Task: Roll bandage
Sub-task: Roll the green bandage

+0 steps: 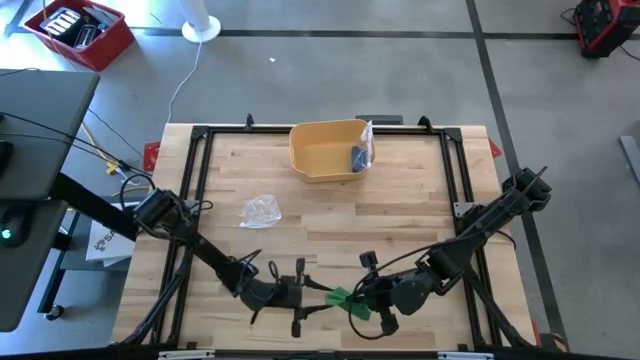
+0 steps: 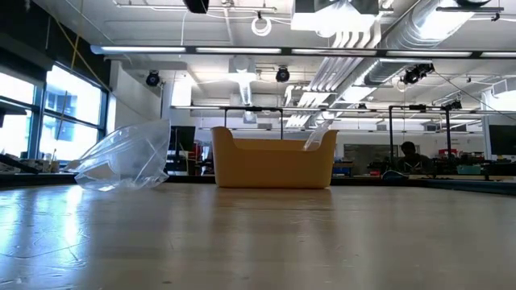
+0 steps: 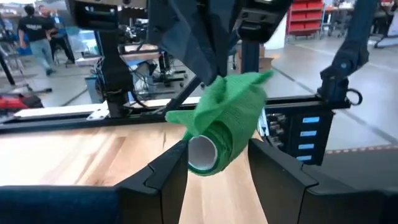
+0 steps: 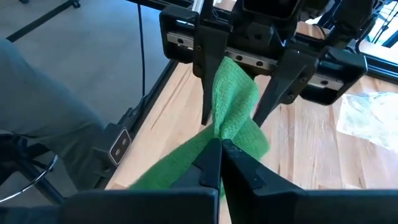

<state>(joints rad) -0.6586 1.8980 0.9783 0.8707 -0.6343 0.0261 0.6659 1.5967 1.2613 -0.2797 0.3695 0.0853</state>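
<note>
On the far left of the worktop (image 1: 330,215) sits nothing of mine; a little right of that, toward the middle, a crumpled clear plastic bag (image 1: 260,209) lies on the wood, and in the low view it shows just left of the yellow tub. My left pincer (image 1: 303,296) is down at the near edge, left of centre, with its fingers (image 3: 163,175) spread apart on either side of the green bandage (image 1: 345,299). From my left wrist the roll end with its pale core sits between those two fingers, close to both, though I cannot tell whether either one actually touches it. The bandage hangs in the air between my two pincers at the near edge, its loose tail running right. My right pincer (image 1: 372,297) is just beside it, right of centre, closed tight on that green tail, the fabric pinched between its fingertips in the right wrist view. At the far edge, right of centre, stands the yellow tub (image 1: 322,160), with a clear packet (image 1: 364,146) and something blue inside at its right end.
</note>
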